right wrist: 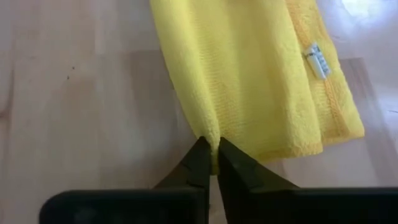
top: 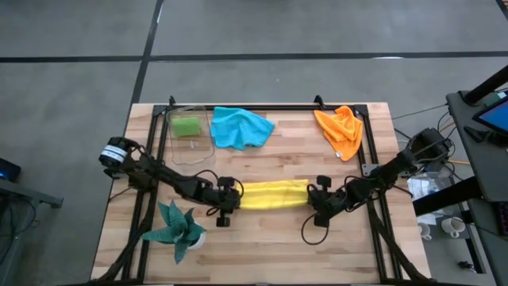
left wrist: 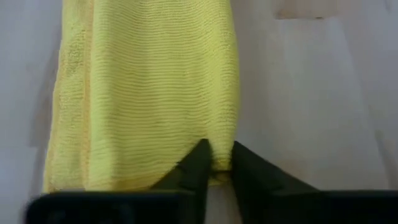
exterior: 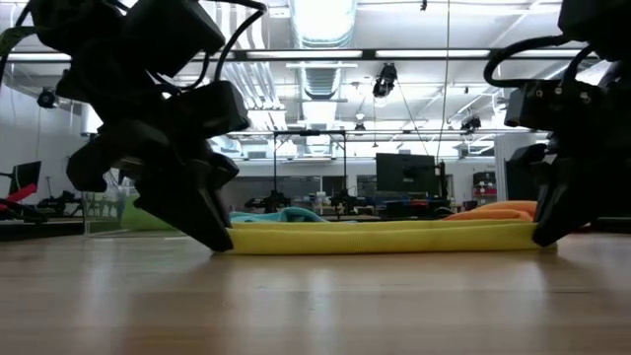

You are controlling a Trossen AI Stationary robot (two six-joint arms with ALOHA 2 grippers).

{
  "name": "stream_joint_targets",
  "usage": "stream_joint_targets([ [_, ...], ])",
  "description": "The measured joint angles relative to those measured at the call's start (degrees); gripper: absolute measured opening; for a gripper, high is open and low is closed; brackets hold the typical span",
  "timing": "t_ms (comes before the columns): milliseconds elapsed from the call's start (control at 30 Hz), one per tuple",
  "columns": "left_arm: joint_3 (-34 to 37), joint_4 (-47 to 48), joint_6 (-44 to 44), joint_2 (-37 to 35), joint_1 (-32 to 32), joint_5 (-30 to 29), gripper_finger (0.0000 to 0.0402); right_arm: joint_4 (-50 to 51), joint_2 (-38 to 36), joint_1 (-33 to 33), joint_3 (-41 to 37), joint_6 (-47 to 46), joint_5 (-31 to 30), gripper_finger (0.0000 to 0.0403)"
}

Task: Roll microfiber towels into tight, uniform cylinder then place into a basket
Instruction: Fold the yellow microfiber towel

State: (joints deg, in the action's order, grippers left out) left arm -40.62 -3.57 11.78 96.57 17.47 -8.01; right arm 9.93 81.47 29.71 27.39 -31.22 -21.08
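A yellow towel [top: 274,194], folded into a long strip, lies flat on the middle of the table, running left to right. My left gripper [top: 236,200] is shut on its left end and my right gripper [top: 311,197] on its right end. A blue towel [top: 240,127] and an orange towel [top: 340,131] lie crumpled near the far edge. A green towel [top: 187,125] sits rolled inside the clear basket [top: 176,151] at the far left. My left gripper pinches the strip's left end at its near corner [left wrist: 219,163] between its two fingertips. The fingers slant down from the table's left and lie along the strip. The towel lies on the table. One layer or several, I cannot tell. My right gripper pinches the strip's right end at its near folded edge [right wrist: 212,144] between its two fingertips. The fingers slant down from the table's right. The towel rests on the table, slack, its tag [right wrist: 317,60] on the far side.
A teal spiky plant in a white pot [top: 176,229] stands near the front left, close to my left arm. A black metal frame [top: 262,107] runs around the table's edges. Bare wood lies in front of the yellow strip.
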Motion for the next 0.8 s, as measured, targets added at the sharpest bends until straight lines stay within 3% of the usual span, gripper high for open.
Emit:
stream_joint_targets([
  [167,0.00,0.05,1.70,-0.05,0.80,0.02,0.0010,0.09,0.00,0.00,0.39,-0.09,1.48,0.0010],
  [367,0.15,2.57,2.91,-3.00,0.95,2.30,0.0003,-0.17,-0.02,-0.02,2.03,-0.31,7.81,0.0010],
  [533,0.17,5.45,3.37,-6.76,0.98,2.57,0.0002,1.05,-1.08,0.02,4.07,-0.15,8.46,0.0009],
  [800,0.15,6.15,7.08,-6.91,0.25,0.61,0.0001,4.48,-6.02,-0.04,4.25,-3.26,8.13,0.0009],
])
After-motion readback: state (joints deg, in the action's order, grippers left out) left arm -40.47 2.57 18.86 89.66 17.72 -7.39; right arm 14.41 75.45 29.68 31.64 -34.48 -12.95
